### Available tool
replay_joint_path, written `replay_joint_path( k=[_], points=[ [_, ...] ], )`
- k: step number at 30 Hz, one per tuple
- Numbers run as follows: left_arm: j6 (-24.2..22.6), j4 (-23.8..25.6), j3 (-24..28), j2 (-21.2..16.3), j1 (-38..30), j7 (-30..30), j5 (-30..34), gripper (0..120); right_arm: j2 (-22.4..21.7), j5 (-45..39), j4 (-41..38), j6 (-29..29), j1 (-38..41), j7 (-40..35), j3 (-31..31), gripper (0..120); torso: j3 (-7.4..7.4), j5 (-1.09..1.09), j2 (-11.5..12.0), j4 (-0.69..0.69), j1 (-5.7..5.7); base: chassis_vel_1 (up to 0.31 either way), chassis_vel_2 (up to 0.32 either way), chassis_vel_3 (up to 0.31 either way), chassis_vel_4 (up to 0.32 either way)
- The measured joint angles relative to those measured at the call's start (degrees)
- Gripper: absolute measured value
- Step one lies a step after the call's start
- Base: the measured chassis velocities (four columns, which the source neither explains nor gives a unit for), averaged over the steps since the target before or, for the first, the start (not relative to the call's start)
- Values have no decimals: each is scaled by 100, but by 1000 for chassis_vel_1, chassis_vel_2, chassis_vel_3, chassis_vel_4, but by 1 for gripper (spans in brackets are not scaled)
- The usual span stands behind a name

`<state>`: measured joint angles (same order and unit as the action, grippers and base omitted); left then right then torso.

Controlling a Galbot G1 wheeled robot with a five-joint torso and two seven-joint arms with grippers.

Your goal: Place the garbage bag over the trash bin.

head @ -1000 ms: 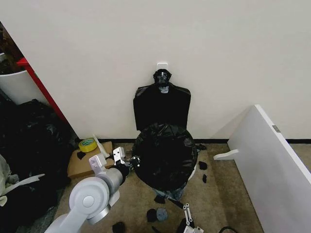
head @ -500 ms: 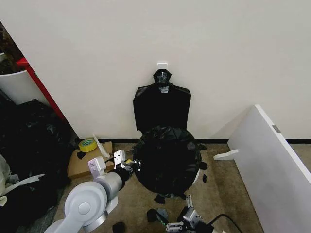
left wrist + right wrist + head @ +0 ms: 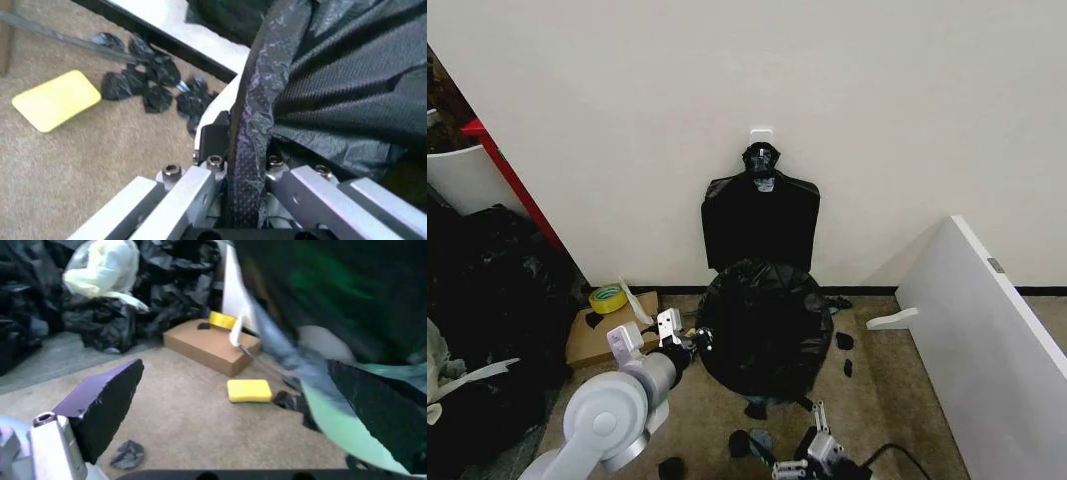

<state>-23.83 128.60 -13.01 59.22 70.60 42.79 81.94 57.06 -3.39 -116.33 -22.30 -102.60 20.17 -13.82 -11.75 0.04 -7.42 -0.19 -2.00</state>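
1. Head view looks down at a tan carpeted floor against a plain cream wall, where the garbage bag is draped across the top of the trash bin, covering it almost entirely.
2. Behind it, a flat black bundle knotted at the top hangs from a white hook on the wall.
3. At the bag's left edge, the left hand is clamped on a fold of the plastic; the left wrist view shows the crinkled film pinched tight between its two metal fingers.
4. In front of the bin, the right hand is held well above the floor, and its fingers stand wide apart with nothing between them; the bin's pale green side is just beside one of them.
5. To the left lie a cardboard box with a roll of yellow tape on it, a big heap of black plastic, and a white tub with a red edge.
6. A white board leans at the right, and small black scraps are scattered on the carpet.
7. A yellow sponge lies on the floor near the box.
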Motion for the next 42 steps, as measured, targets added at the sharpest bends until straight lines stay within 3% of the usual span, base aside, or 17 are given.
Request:
replay_joint_path(
  k=[6, 11, 19, 24, 34, 38, 42],
  points=[
    [31, -171, 43, 14, -90, -37, -171, 0, 76, 41, 14, -391, -44, 738, -190, 100, 0, 0, 0, 0, 0, 0, 0, 0, 0],
    [60, -190, 31, -71, 30, -302, -551, 0, 80, -344, -47, -396, -42, 698, -317, 100, 0, 1, 0, 0, 0, 0, 0, 0, 0],
    [471, -417, 3, -210, 509, -1246, -1910, 0, -155, -1952, -787, -84, 194, 626, -844, 100, 0, 0, 0, 1, 0, 0, 0, 0, 0],
    [1079, -592, 105, -141, 948, -2020, -3051, 0, -518, -2831, -1064, 406, 627, 319, -1349, 100, 0, 1, 0, 0, 0, 0, 0, 0, 0],
    [1989, -511, 125, -214, 1633, -2965, -3836, 0, -1358, -4408, -643, 1195, 1898, -227, -1791, 100, 0, 3, 0, 3, 0, 0, 0, 0, 0],
    [2368, -509, 170, -302, 1716, -3419, -4100, 0, -1842, -4791, 37, 1306, 2348, 567, -1787, 100, 0, 2, 0, -2, 0, 0, 0, 0, 0],
    [2508, -556, 210, -343, 1675, -3627, -4227, 0, -2162, -4838, 538, 1334, 2830, 1071, -1516, 100, -1, 2, 0, 2, 0, 0, 0, 0, 0]
  ],
)
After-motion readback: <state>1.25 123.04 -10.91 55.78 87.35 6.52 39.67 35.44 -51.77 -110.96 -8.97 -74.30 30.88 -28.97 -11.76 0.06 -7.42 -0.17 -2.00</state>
